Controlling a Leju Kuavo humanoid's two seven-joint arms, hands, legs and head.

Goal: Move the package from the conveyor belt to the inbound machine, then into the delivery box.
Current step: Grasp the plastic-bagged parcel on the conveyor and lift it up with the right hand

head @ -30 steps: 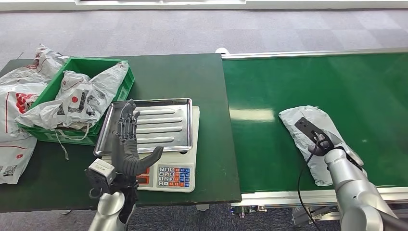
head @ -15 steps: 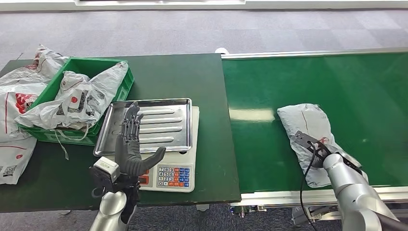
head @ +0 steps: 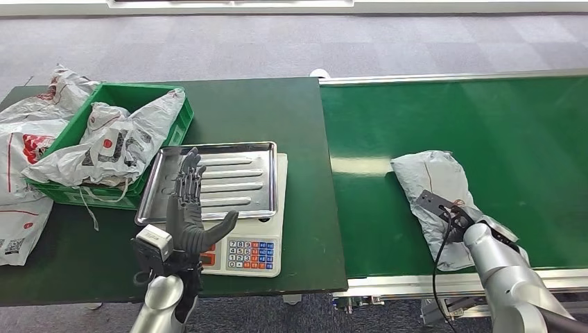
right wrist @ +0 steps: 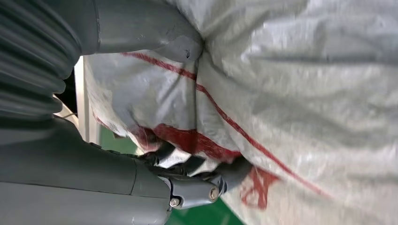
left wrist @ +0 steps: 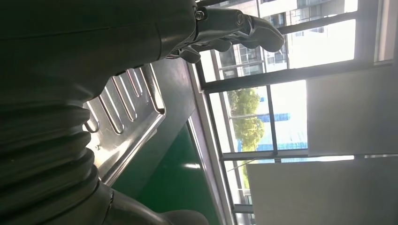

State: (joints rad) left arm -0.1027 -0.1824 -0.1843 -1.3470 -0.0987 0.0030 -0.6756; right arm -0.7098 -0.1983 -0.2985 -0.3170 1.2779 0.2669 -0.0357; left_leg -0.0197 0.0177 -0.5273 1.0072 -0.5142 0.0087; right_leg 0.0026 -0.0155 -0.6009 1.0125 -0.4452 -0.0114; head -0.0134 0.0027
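Observation:
A grey plastic package with red markings lies on the green conveyor belt, near its front edge. My right hand grips it at the near end. In the right wrist view the thumb presses on the package and the fingers curl into its folds. My left hand stands upright and open, fingers spread, over the near left corner of the steel tray of the weighing scale. The tray holds nothing.
A green crate with several grey-white bags stands left of the scale on the dark green table. More white bags lie at the table's far left. A black cable hangs by my right forearm.
The package has shifted left along the belt and turned a little. My right hand has come back toward the belt's front edge. The left hand has barely moved.

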